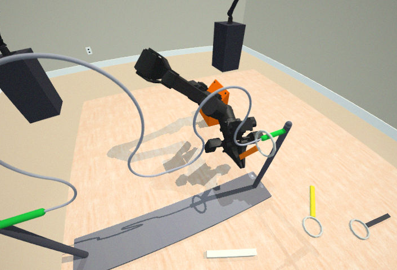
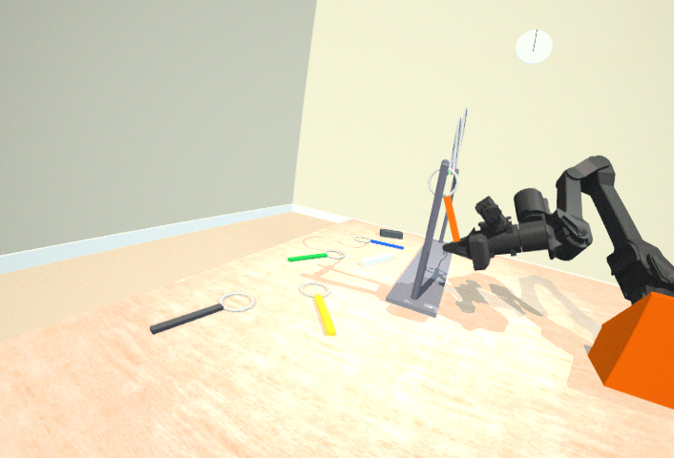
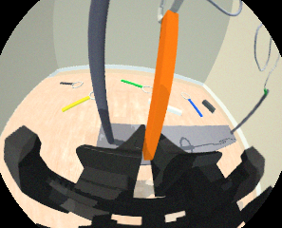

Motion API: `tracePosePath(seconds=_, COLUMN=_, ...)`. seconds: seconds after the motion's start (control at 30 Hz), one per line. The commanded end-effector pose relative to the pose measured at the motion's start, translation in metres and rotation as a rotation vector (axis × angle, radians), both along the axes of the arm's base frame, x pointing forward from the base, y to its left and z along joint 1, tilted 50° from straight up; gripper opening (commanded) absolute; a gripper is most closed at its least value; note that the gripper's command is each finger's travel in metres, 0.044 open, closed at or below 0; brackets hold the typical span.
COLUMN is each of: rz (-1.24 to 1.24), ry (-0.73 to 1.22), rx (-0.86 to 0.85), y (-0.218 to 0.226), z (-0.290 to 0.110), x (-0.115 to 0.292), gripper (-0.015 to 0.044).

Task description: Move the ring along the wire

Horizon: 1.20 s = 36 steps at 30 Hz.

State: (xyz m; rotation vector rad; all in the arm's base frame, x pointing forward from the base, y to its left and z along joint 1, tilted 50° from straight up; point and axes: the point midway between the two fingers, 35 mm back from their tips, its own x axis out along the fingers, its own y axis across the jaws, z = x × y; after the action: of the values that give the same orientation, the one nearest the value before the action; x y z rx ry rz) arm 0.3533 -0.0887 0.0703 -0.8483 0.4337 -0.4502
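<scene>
The ring (image 1: 266, 156) (image 2: 430, 183) encircles the inner end of the green wire part (image 1: 274, 133) next to the right post (image 1: 270, 159) (image 2: 430, 242) (image 3: 99, 57). Its orange handle (image 1: 248, 152) (image 2: 451, 218) (image 3: 161, 76) slants down from the ring into my gripper (image 1: 239, 160) (image 2: 449, 247) (image 3: 143, 161), which is shut on the handle's lower end. The thin grey wire (image 1: 109, 76) loops away to the left and ends in the other green part (image 1: 21, 217) by the left post (image 1: 30, 238).
A grey base plate (image 1: 161, 229) joins the posts. A yellow-handled ring (image 1: 312, 205) (image 2: 324, 313), a dark-handled ring (image 1: 377, 220) (image 2: 186, 318) and a white bar (image 1: 230, 253) lie on the table. An orange block (image 1: 216, 92) (image 2: 651, 350) sits at the arm's base. Two dark pedestals with black robot arms on them stand behind.
</scene>
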Motion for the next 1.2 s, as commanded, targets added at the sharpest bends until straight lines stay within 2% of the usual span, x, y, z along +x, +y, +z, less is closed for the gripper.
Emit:
tracePosePath(seconds=0.0, rz=0.006, ry=0.003, rx=-0.002, y=0.0, z=-0.001, x=0.0, gripper=-0.015)
tracePosePath(seconds=0.47, rz=0.006, ry=0.003, rx=-0.002, y=0.0, z=-0.001, x=0.0, gripper=-0.015)
tracePosePath(seconds=0.87, rz=0.003, ry=-0.001, rx=0.001, y=0.001, z=0.0, x=-0.002, gripper=0.016)
tracePosePath(seconds=1.17, rz=0.005, ry=0.003, rx=0.0, y=0.02, z=0.006, x=-0.028, gripper=0.016)
